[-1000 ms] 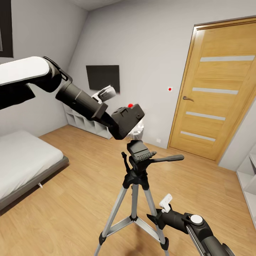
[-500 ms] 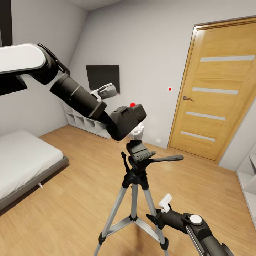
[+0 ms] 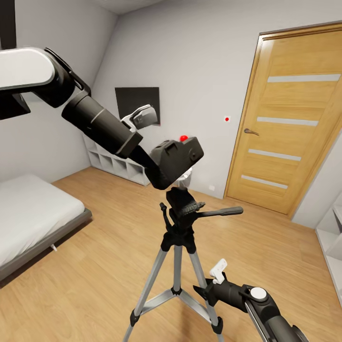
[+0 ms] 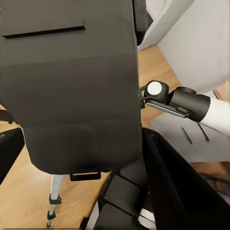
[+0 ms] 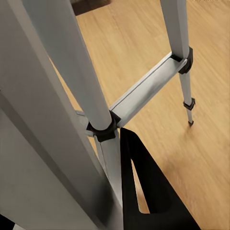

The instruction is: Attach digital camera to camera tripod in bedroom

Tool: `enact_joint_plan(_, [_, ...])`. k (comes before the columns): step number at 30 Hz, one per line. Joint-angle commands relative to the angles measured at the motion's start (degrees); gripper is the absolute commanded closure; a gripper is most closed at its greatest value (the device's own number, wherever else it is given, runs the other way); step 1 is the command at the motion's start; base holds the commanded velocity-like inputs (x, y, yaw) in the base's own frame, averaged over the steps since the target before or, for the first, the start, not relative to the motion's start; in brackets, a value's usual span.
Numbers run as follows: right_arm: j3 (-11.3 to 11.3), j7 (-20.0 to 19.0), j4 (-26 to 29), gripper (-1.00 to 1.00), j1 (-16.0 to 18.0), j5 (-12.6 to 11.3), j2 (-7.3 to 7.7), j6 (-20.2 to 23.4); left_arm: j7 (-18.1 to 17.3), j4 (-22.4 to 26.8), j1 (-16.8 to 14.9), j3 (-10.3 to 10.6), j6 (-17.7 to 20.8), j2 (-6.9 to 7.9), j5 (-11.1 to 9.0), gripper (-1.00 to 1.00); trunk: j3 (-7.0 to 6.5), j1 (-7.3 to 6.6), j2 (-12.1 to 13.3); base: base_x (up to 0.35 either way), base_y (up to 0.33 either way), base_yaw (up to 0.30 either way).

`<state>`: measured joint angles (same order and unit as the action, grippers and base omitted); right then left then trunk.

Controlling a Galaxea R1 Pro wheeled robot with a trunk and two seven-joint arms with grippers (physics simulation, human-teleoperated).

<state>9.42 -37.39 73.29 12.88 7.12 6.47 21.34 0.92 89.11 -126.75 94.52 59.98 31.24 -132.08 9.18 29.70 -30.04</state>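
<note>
The bed (image 3: 33, 218) lies low at the left, its far end cut off by the frame. The left arm reaches across in front of the TV (image 3: 137, 102) and shelf (image 3: 114, 166). The left gripper (image 3: 154, 166) is closed on the camera (image 3: 176, 159), a dark finger (image 4: 177, 187) against the body. The camera hangs tilted just above the tripod (image 3: 178, 223) head, red button up; whether they touch is hard to tell. Open floor (image 3: 95, 266) surrounds the legs. The right gripper (image 3: 202, 289) sits around a leg (image 5: 72, 81); its opening cannot be told. The door (image 3: 289, 118) stands shut at right.
</note>
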Motion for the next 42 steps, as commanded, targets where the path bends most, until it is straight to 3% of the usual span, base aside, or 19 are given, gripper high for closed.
enact_joint_plan(1, [0.03, 1.07, -2.53, 1.0, 0.04, 2.7, -0.03, -0.3, -0.31, 0.12, -0.33, 0.58, 0.02, -0.05, -0.12, 1.0, 0.14, 0.04, -0.1, 0.0, 0.0, 0.0])
enact_joint_plan(7, [0.07, 1.1, -2.53, 1.0, 0.04, 2.72, -0.05, -0.4, -5.78, 0.52, -1.64, 3.58, 0.02, -0.55, 2.54, 1.0, 0.14, 0.04, -0.1, 0.0, 0.0, 0.0])
enact_joint_plan(14, [0.07, 1.14, -2.53, 1.0, 0.04, 2.72, -0.05, -0.42, -17.46, 0.26, -3.74, 7.12, 0.02, -0.76, 12.05, 1.0, 0.14, 0.04, -0.1, 0.0, 0.0, 0.0])
enact_joint_plan(15, [0.07, 1.16, -2.53, 1.0, 0.04, 2.72, -0.06, -0.42, -20.61, 0.03, -4.21, 7.61, 0.02, -0.79, 14.99, 1.0, 0.14, 0.04, -0.1, 0.0, 0.0, 0.0])
enact_joint_plan(17, [0.07, 1.16, -2.55, 1.0, 0.04, 2.74, -0.06, -0.45, -23.61, -0.2, -4.56, 7.93, 0.02, -0.8, 18.04, 1.0, 0.14, 0.04, -0.1, 0.0, 0.0, 0.0])
enact_joint_plan(18, [0.07, 1.17, -2.57, 1.0, 0.04, 2.74, -0.06, -0.46, -24.99, -0.35, -4.68, 8.04, 0.02, -0.81, 19.51, 1.0, 0.14, 0.04, -0.1, 0.0, 0.0, 0.0])
enact_joint_plan(19, [0.07, 1.17, -2.57, 1.0, 0.04, 2.74, -0.06, -0.46, -24.99, -0.35, -4.68, 8.04, 0.02, -0.81, 19.51, 1.0, 0.14, 0.04, -0.1, 0.0, 0.0, 0.0])
enact_joint_plan(21, [0.07, 1.17, -2.57, 1.0, 0.04, 2.76, -0.06, -0.48, -27.54, -0.93, -4.86, 8.23, 0.02, -0.79, 22.22, 1.0, 0.14, 0.04, -0.1, 0.0, 0.0, 0.0])
enact_joint_plan(22, [0.06, 1.17, -2.64, 1.0, 0.04, 2.8, -0.06, -0.46, -29.84, -1.92, -4.97, 8.47, 0.02, -0.8, 24.78, 1.0, 0.14, 0.04, -0.1, 0.0, 0.0, 0.0])
enact_joint_plan(26, [0.06, 1.18, -3.02, 1.0, 0.04, 3.06, -0.07, -0.61, -34.57, -4.33, -5.38, 9.08, 0.02, -0.85, 30.2, 1.0, 0.14, 0.04, -0.1, 0.0, 0.0, 0.0])
enact_joint_plan(30, [0.03, 1.19, -3.23, 1.0, 0.04, 3.37, -0.11, -0.76, -38.87, -5.76, -5.78, 10.03, 0.02, -1.78, 34.92, 1.0, 0.14, 0.04, -0.1, 0.0, 0.0, 0.0])
enact_joint_plan(35, [0.35, 1.19, -3.52, 1.0, 0.0, 3.52, -0.13, -0.84, -41.35, -6.6, -6.08, 10.94, 0.02, -2.72, 38.0, 1.0, 0.14, 0.04, -0.1, 0.0, 0.0, 0.0])
enact_joint_plan(42, [1.29, 1.23, -3.71, 1.0, -0.01, 3.58, -0.14, -0.93, -42.58, -7.65, -6.2, 11.34, 0.02, -3.33, 39.25, 1.0, 0.14, 0.04, -0.1, 0.0, 0.0, 0.0])
